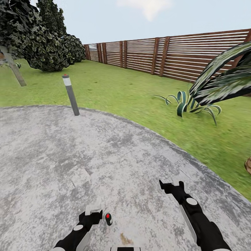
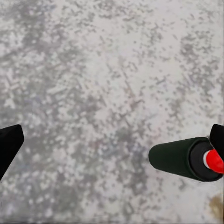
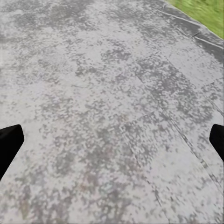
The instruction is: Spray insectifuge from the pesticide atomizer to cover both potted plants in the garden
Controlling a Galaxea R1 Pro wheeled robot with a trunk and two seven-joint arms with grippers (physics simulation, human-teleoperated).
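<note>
A small dark green bottle with a grey collar and red tip, the pesticide atomizer (image 1: 108, 219), stands on the round grey patio (image 1: 52, 150) just beside my left gripper (image 1: 92, 211). In the left wrist view the atomizer (image 2: 179, 158) sits close against one finger (image 2: 217, 135), off to the side of the wide gap of the left gripper (image 2: 112, 144), which is open. My right gripper (image 1: 171, 184) hangs open over bare paving, and the right wrist view (image 3: 112, 144) shows nothing between its fingers. One plant (image 1: 186, 104), a low rosette of pointed green leaves, sits on the lawn to the right; it has no pot.
A grey bollard lamp post (image 1: 71, 94) leans at the patio's far edge. A big palm frond (image 1: 226, 75) overhangs the rosette, and a brown trunk base (image 1: 248, 165) shows at the right edge. The slatted wood fence (image 1: 157, 55) runs behind the lawn, with dark bushes (image 1: 45, 42) at the left.
</note>
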